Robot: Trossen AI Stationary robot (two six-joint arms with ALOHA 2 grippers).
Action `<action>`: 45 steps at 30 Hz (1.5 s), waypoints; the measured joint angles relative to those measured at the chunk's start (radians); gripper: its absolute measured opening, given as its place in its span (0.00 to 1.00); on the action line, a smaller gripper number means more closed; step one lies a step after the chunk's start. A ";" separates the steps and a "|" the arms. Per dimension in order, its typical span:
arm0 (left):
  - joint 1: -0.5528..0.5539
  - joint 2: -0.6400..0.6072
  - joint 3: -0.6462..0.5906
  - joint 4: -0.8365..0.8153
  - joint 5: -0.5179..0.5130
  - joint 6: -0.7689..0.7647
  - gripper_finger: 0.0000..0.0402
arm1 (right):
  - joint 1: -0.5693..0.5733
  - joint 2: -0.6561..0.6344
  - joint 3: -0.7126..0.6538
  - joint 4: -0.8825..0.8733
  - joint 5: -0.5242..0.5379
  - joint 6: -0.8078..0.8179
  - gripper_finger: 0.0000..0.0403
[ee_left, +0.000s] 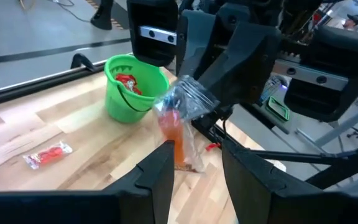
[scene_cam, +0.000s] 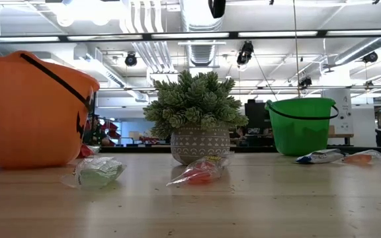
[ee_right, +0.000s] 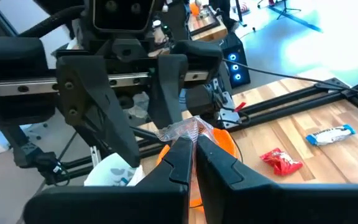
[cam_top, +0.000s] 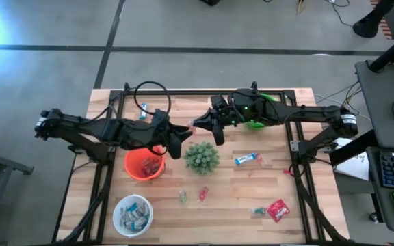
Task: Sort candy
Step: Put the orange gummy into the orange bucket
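A clear candy packet with orange filling [ee_left: 178, 127] hangs in the air between the two arms, above the table's middle. My right gripper [cam_top: 195, 125] is shut on its top end. My left gripper [ee_left: 196, 150] faces it from the left, open, with one finger on each side of the packet's lower end. More candy lies on the table: a blue-and-white bar [cam_top: 247, 159], a red packet [cam_top: 277, 209], a green piece [cam_top: 182, 197] and a red-orange piece [cam_top: 203, 194]. Red candy lies in the green bucket [ee_left: 132, 87]. My right gripper pinches the packet's crinkled clear top end [ee_right: 182, 132] between its two shut fingers. The fingers lie about level and come from the table's right side. The packet hangs below them, clear of the table. My left gripper: whether a finger [ee_left: 161, 168] touches the packet's lower end, I cannot tell.
An orange bucket [cam_top: 144, 164] with candy stands below the left gripper. A spiky potted plant [cam_top: 201, 157] stands at the middle. A white bowl [cam_top: 133, 214] of wrapped pieces sits near the front left. The green bucket [cam_top: 255, 117] is under the right arm.
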 joint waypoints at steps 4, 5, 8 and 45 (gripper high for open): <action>0.020 0.008 0.000 0.000 0.020 0.013 0.29 | 0.003 0.000 0.000 -0.002 -0.004 0.000 0.02; 0.023 0.008 0.000 -0.001 0.020 0.015 0.29 | 0.003 0.000 0.000 -0.008 -0.005 0.000 0.02; 0.025 0.006 0.000 -0.004 0.026 0.017 0.29 | 0.003 -0.001 0.000 -0.033 -0.006 0.000 0.02; 0.042 -0.020 0.000 0.026 0.121 0.072 0.29 | -0.006 -0.022 -0.001 -0.036 -0.036 0.008 0.02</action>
